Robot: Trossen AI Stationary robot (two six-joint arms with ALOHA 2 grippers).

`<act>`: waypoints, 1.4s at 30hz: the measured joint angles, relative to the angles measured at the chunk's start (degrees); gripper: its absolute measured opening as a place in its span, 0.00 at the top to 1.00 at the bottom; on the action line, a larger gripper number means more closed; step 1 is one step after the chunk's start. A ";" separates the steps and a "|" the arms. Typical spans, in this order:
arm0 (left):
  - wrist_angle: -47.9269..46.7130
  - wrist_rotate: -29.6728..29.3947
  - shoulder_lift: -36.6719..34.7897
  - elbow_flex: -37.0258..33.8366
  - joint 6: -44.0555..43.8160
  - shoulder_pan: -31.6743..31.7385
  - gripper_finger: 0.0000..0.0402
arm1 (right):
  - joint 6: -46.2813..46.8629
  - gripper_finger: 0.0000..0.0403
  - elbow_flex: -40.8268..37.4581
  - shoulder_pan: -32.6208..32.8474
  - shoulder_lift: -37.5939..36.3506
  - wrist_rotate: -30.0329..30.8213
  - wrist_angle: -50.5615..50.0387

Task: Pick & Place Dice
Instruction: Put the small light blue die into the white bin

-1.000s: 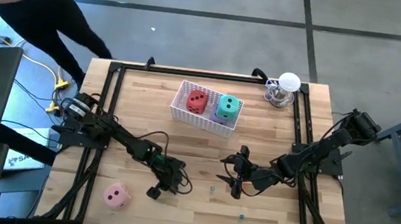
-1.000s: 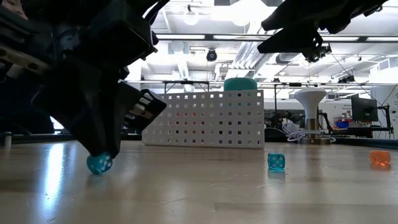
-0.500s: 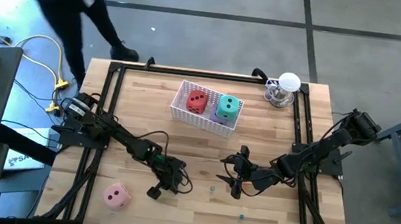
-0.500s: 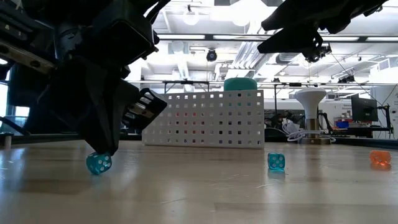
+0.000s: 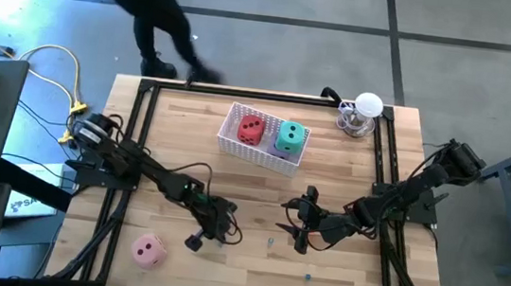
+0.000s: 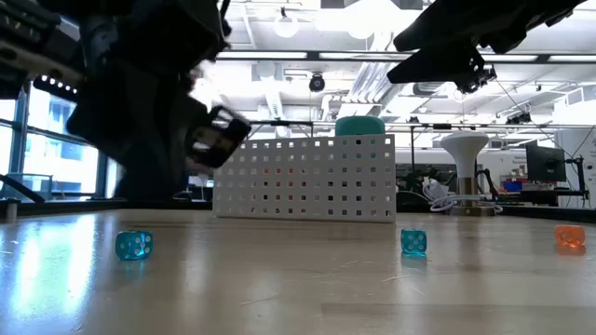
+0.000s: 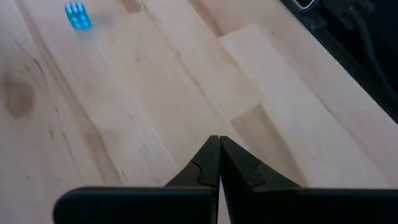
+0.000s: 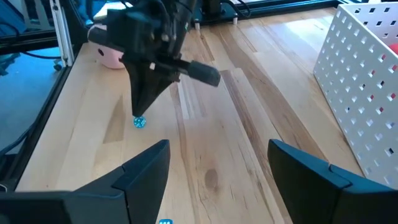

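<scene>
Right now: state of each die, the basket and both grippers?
Red die: in the white basket.
Green die: in the basket, beside red.
Purple die: in the basket, mostly hidden under green.
Pink die: loose on the table, near the left front corner.
Small blue die: on the table, not held.
Left gripper: shut, empty, above the table.
Right gripper: open, empty, waiting mid-table.

Three dice in the basket, others left on the table

The red die (image 5: 250,129), green die (image 5: 289,135) and a partly hidden purple die (image 5: 275,151) sit in the white basket (image 5: 256,154); the pink die (image 5: 147,249) lies near the left gripper (image 5: 195,242).
</scene>
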 joint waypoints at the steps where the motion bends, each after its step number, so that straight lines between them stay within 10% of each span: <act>1: 0.07 -0.04 -0.42 0.00 0.85 -0.01 1.00 | 0.00 0.35 0.00 0.00 0.00 0.01 0.01; 8: -0.66 -1.77 -4.22 0.01 -0.61 -1.67 1.00 | 0.01 0.35 0.00 0.00 0.00 0.00 -0.10; 18: -5.72 -27.23 -6.34 0.09 -9.23 -10.70 0.97 | 0.02 0.35 0.00 0.00 0.00 -0.01 -0.33; 26: -5.73 -40.63 -6.34 0.09 -12.92 -16.22 0.77 | -1.24 0.35 0.00 -0.04 0.00 -0.01 -0.28; 42: -6.12 -39.40 -2.34 0.15 -23.37 -16.76 0.61 | -1.03 0.35 0.00 0.00 0.00 -0.01 0.15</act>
